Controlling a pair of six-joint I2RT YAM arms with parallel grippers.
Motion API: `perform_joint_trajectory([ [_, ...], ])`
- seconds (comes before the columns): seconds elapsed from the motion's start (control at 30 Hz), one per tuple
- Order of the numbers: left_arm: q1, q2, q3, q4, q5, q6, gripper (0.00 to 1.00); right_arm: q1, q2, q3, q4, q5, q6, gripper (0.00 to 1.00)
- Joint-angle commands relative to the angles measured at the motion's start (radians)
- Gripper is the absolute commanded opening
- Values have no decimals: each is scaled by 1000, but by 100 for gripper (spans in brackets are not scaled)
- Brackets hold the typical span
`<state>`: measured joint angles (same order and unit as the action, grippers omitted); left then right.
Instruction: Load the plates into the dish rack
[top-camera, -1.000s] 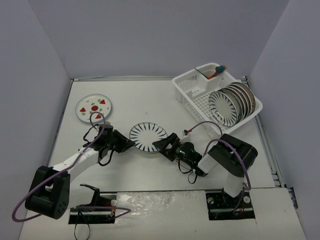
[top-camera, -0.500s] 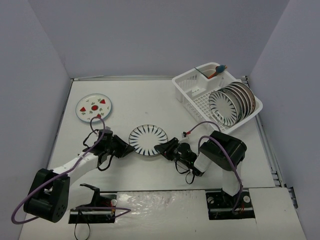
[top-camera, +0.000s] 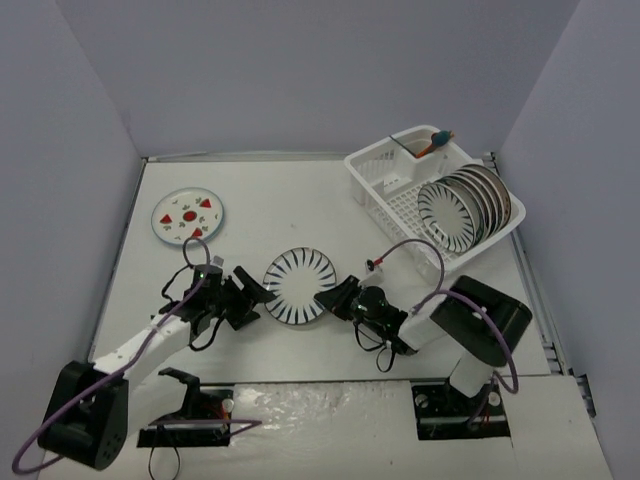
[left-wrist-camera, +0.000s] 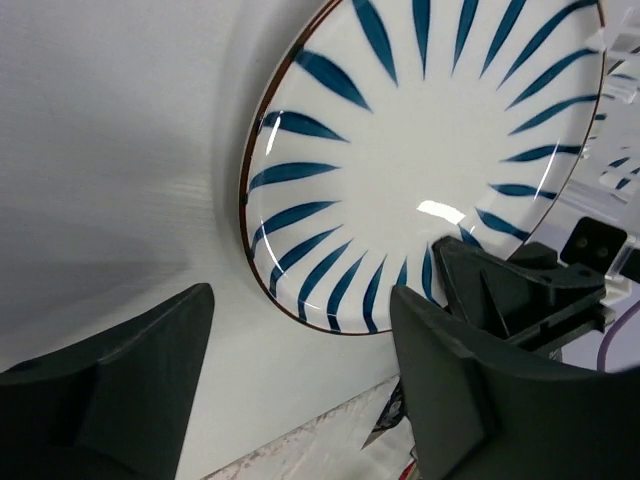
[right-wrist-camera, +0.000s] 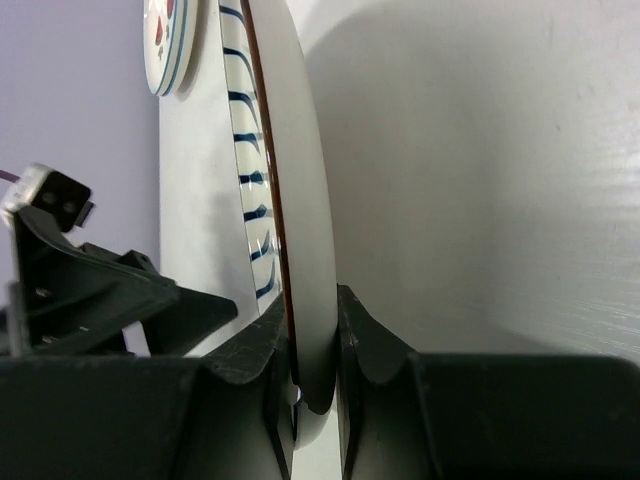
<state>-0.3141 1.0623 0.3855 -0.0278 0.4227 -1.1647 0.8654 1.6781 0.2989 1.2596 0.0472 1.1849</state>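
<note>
A white plate with dark radial stripes (top-camera: 298, 287) (left-wrist-camera: 420, 150) lies low over the table's middle. My right gripper (top-camera: 338, 297) (right-wrist-camera: 315, 320) is shut on its right rim, one finger on each face. My left gripper (top-camera: 256, 297) (left-wrist-camera: 300, 310) stands open just off the plate's left edge, with nothing between its fingers. The strawberry plate (top-camera: 188, 215) (right-wrist-camera: 165, 40) lies flat at the far left. Several plates (top-camera: 465, 205) stand on edge in the white dish rack (top-camera: 385, 190) at the back right.
A utensil cup (top-camera: 425, 145) with something in it occupies the rack's far corner. Grey walls close the table on the left, back and right. The right arm's cable (top-camera: 400, 255) loops above the table between the gripper and the rack.
My left gripper has let go of the striped plate's left rim and drawn back a little, now open. My right gripper has shut on the right rim. The plate shifted slightly right.
</note>
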Motion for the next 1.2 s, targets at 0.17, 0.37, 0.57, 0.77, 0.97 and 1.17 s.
perform_joint_trajectory([
  [0.17,10,-170,357,-415,-198,304,96,-48,-579,231,-447,78,-551,0],
  [0.37,29,-177,537,-618,-342,525,97,-283,-783,466,-871,3,-905,0],
  [0.57,48,-149,607,-687,-408,718,97,-535,-777,745,-1106,-98,-1288,0],
  [0.77,68,-140,624,-698,-484,847,97,-647,-687,897,-1230,-106,-1615,0],
  [0.97,71,-150,559,-637,-530,859,97,-736,-585,953,-1314,-165,-1730,0],
  [1.17,76,-124,536,-622,-552,857,97,-759,-517,936,-1334,-167,-1774,0],
])
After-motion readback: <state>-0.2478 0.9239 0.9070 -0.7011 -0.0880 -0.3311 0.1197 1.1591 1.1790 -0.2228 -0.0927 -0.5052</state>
